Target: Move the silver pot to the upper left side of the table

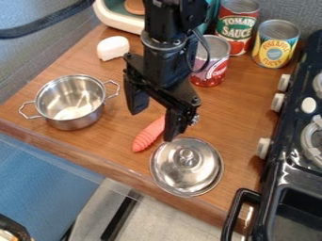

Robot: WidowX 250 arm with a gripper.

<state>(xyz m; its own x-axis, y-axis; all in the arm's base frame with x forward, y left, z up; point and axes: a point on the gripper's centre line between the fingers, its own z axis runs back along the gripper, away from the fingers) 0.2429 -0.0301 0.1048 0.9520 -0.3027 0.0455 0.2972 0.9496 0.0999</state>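
The tabletop (242,113) is brown wood with visible grain, its near edge running on a slant from the left down to the lower right. The silver pot (71,103) stands upright near that edge at the left, uncovered, its two loop handles sticking out. A round metal lid (182,172) lies knob up near the edge, right of the pot; just beside it lies a ridged orange-red toy (149,135), partly hidden. Beyond the pot sits a small white rounded block (113,48). Toward the back stand a red-and-white can (213,70), a red-and-green-labelled can (237,23) and a yellow-and-blue-labelled can (275,44), all upright.
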